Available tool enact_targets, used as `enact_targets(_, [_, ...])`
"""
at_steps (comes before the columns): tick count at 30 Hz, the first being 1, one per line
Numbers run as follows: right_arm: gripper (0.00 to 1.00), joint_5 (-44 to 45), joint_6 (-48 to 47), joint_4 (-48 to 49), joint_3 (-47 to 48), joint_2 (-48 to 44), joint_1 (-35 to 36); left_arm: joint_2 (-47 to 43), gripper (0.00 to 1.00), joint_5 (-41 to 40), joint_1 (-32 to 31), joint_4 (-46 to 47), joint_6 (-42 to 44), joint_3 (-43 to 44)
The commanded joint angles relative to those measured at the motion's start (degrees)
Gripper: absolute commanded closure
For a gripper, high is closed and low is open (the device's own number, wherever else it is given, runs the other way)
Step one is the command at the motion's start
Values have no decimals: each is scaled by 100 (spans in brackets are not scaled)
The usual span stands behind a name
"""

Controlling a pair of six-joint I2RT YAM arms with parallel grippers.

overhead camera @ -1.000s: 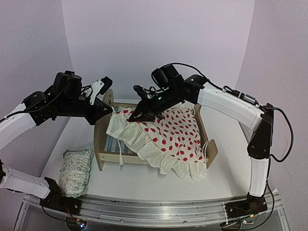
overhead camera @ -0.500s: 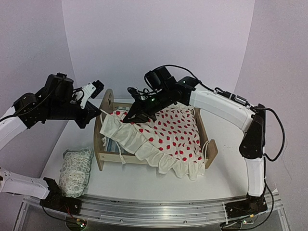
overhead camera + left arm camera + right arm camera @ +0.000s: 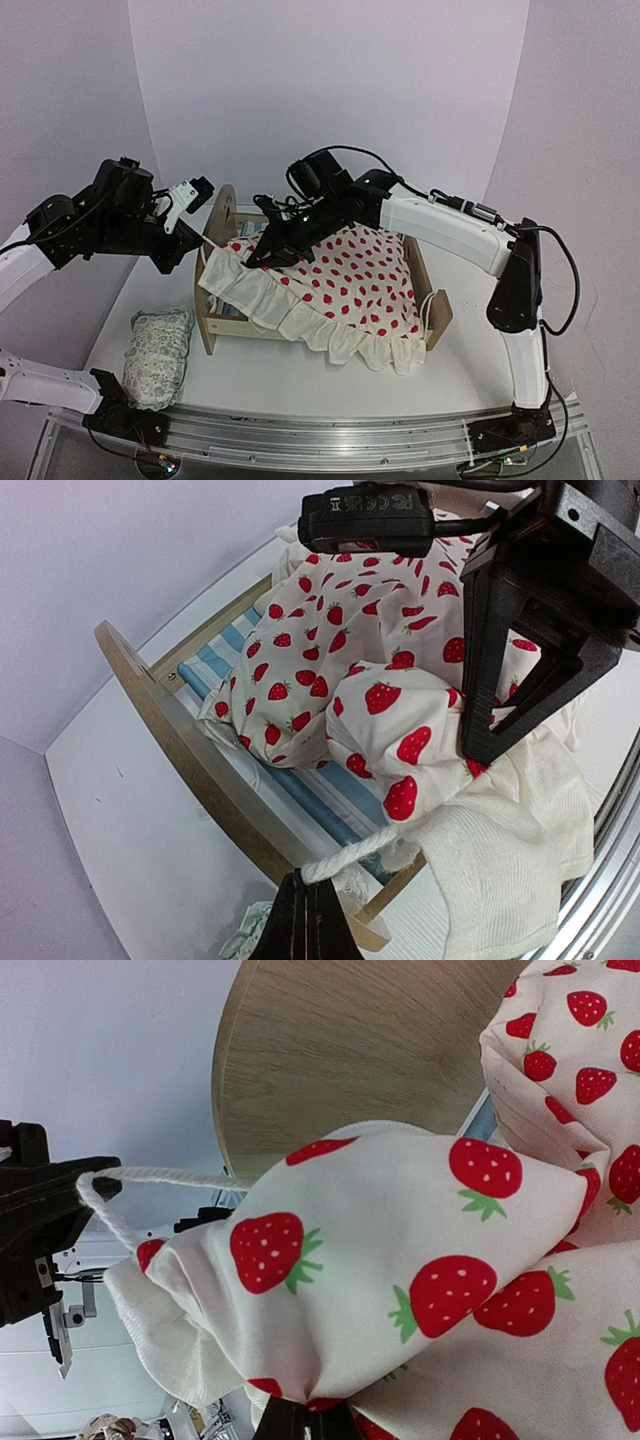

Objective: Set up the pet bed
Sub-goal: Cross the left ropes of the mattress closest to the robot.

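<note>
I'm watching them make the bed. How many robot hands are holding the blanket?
2. The left hand pinches the white string of the blanket beside the headboard; the right hand grips a bunched fold over the bed.

pet bed: matt plywood | blanket: soft printed cloth

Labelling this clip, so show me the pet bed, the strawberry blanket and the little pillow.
pet bed [image 3: 224,208], top external view, its rounded wooden headboard.
blanket [image 3: 365,275], top external view, middle of the printed cloth.
pillow [image 3: 160,352], top external view, its middle.
</note>
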Motion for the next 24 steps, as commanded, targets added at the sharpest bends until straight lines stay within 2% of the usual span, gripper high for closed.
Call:
enact_targets(1, [100,-83,-8,-19,77,27,35,-234,100,-238,18,-77,-8,-102])
enact_targets(5, [100,-77,-9,-20,24,-27,45,-262,99,-165,16,-109,-152,-229])
enact_targets(13, [100,-99,120,-27,-81,-154,111,-527,88,-159,17,-184,-504,-425])
enact_targets(19, [100,-10,224,-28,-199,-299,227,-587,67,-99,19,-241,-743,-487])
enact_targets(24, [100,28,312,-36,-225,-299,314,-580,57,-84,12,-237,-1023,-350])
